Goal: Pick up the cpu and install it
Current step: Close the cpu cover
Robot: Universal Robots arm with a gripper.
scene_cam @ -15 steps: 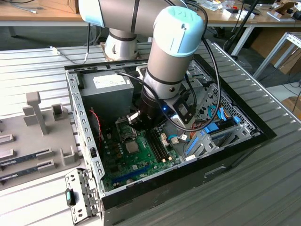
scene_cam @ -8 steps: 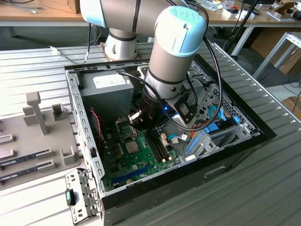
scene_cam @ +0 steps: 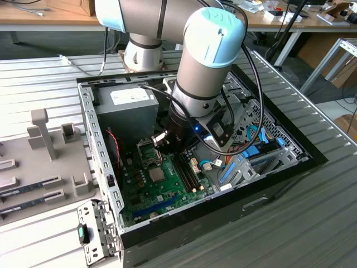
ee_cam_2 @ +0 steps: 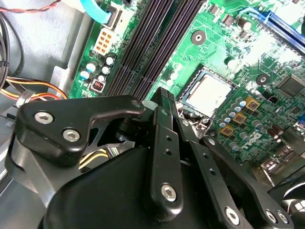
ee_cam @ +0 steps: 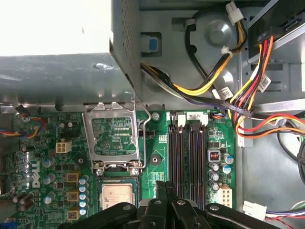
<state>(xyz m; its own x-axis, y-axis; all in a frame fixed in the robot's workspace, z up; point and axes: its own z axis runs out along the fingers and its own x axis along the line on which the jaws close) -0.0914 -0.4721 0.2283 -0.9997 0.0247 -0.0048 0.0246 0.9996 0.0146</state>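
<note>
cpu (ee_cam_2: 206, 93): sits flat in the socket, metal lid up, just past the fingertips
gripper (ee_cam_2: 164, 95): fingers pressed together, holding nothing, tips near the cpu's edge
socket cover (ee_cam: 115, 138): flipped open, beyond the cpu
memory slots (ee_cam: 187, 151): beside the gripper, clear of it
cables (ee_cam: 209, 90): farther off, not blocking

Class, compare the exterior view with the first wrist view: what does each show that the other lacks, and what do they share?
Exterior view: the robot arm reaching into the open computer case, and a grey tray on that view's left.
First wrist view: the raised socket cover, and the yellow, orange and red power cables.
Both: the green motherboard and the cpu lying in its socket.
</note>
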